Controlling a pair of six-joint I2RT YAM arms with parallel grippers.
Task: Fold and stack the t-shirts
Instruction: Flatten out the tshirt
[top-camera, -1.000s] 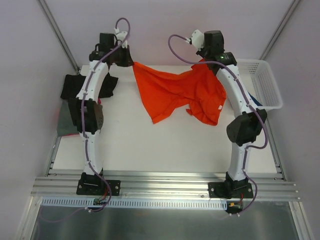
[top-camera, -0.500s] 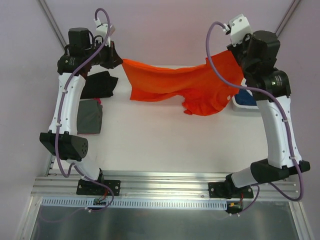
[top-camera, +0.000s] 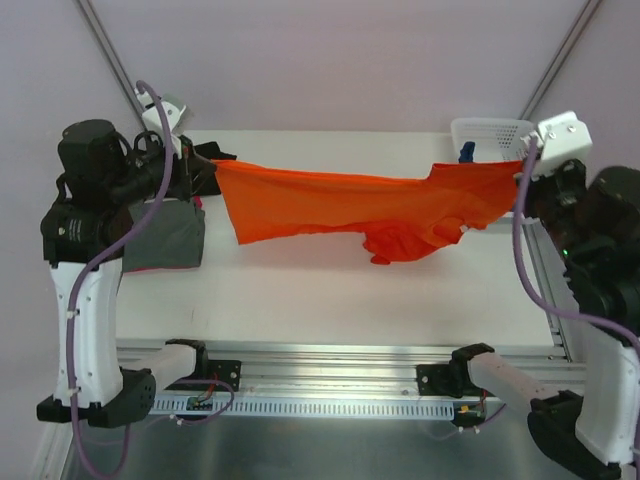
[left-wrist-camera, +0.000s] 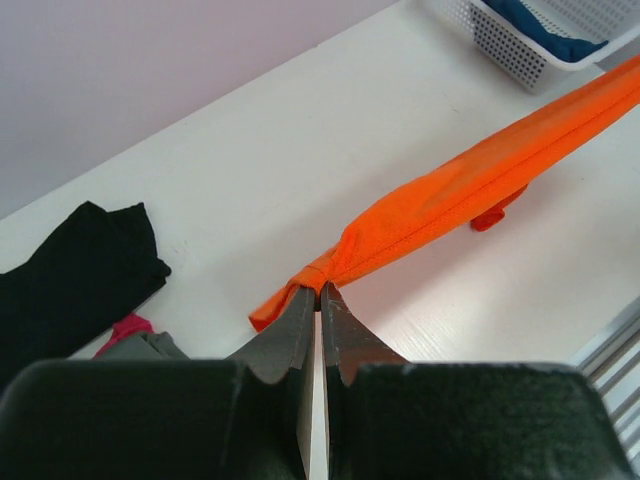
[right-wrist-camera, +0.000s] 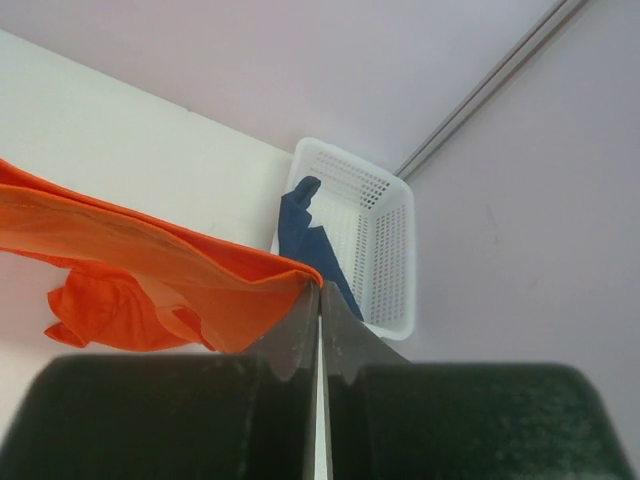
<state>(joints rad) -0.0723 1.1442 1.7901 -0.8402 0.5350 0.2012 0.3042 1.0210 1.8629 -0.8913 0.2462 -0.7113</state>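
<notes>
- The left gripper (left-wrist-camera: 318, 290) is clamped on a pinched-up corner of the orange t-shirt (top-camera: 330, 205). Its jaws meet with only cloth between them.
- The right gripper (right-wrist-camera: 318, 288) is closed the same way on the opposite end of that shirt, beside the white basket (top-camera: 492, 131) at the far right corner of the table (top-camera: 330, 295).
- The key relation is that the shirt hangs stretched between the two grippers, and its long axis runs left to right, roughly parallel to the table's far edge.
- Neither arm is nearer, since each holds one end. The cloth runs inward from each gripper towards the middle of the table.
- The span is not even — a crumpled bunch sags nearer the right end. Whether that bunch touches the table cannot be told.
- My judgement is that laying the shirt flat means lowering both ends together onto the bare table below and towards the near edge.
- Count — four t-shirts:
  - one orange, held in the air
  - one black t-shirt (left-wrist-camera: 70, 270) at the far left corner
  - one dark grey t-shirt (top-camera: 172, 238) along the left edge, with a pink sliver (left-wrist-camera: 125, 328) beside it that I cannot identify
  - one blue t-shirt (right-wrist-camera: 305, 235) in the basket
- There is one basket and there are two grippers.
</notes>
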